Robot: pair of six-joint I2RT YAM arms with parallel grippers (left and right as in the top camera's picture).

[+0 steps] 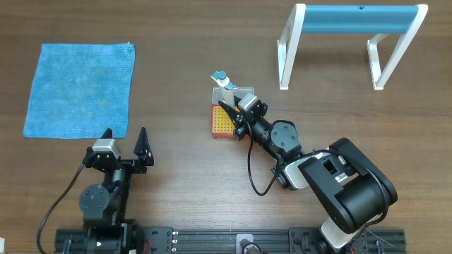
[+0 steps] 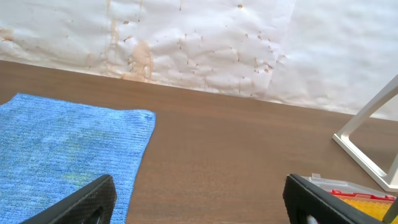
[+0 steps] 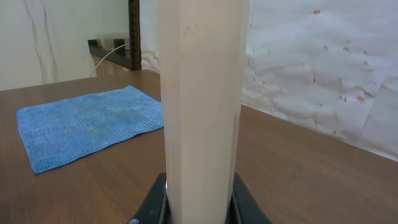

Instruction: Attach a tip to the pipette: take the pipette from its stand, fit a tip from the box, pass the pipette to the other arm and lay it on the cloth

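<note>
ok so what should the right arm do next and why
Probably lower the pipette straight into the tip box: the right end effector holds it at the box's yellow rack, and whether a tip is on cannot be seen.

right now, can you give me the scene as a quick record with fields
stand: far right, no pipette on it
cloth: blue, flat, nothing on it
tip box: in the middle, yellow rack showing
pipette: off the stand, by the tip box
right gripper: fingers shut on the pipette
left gripper: fingers open, empty, near the cloth's corner
tip fitted: cannot tell
</note>
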